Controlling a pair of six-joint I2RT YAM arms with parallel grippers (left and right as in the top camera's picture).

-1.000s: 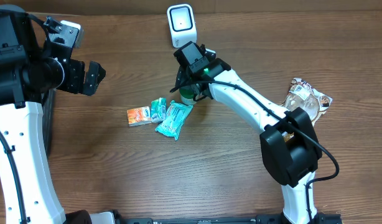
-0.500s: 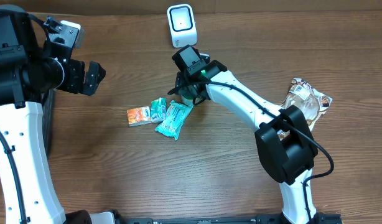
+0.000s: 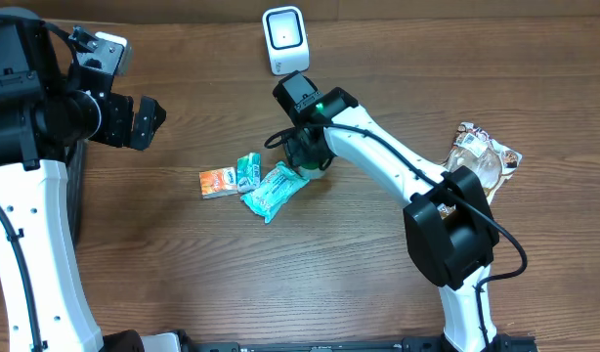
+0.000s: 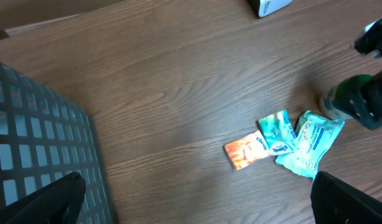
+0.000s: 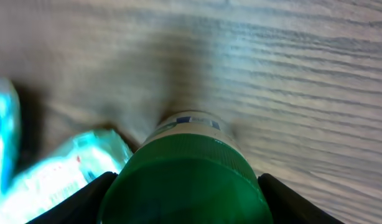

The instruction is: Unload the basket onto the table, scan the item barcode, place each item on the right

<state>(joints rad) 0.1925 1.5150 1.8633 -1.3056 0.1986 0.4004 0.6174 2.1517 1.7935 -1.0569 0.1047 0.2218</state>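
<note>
Where right tool (image 5: 186, 208) hangs, green-capped bottle (image 5: 185, 171) between its fingers (image 5: 85, 199)

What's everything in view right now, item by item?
scanner: one, white, far edge of the table, middle
bottle: one, green cap, between the right tool's fingers
orange packet: one, orange, left end of the packet row
small teal packet: one, teal, touching the orange packet
large teal packet: one, teal, beside the bottle
crinkly bag: one, brown and white, far right
basket: one, grey grid, left
table: one, brown wood
left tool: open, raised at left
right tool: fingers against both sides of the cap
</note>
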